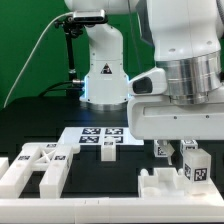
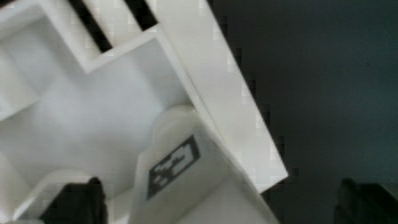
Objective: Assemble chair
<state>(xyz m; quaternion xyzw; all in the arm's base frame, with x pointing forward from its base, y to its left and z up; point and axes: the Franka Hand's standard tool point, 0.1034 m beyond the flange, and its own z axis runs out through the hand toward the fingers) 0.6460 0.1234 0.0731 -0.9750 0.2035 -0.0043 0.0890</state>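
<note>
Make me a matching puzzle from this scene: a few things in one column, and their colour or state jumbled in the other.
Things:
A. table
B. marker board
C. gripper
D. backdrop

Descriptions:
1. green
2. open, over a white chair part
3. black
4. flat and white, with square tags

Pairs: A-3, B-4, C-2, D-1
</note>
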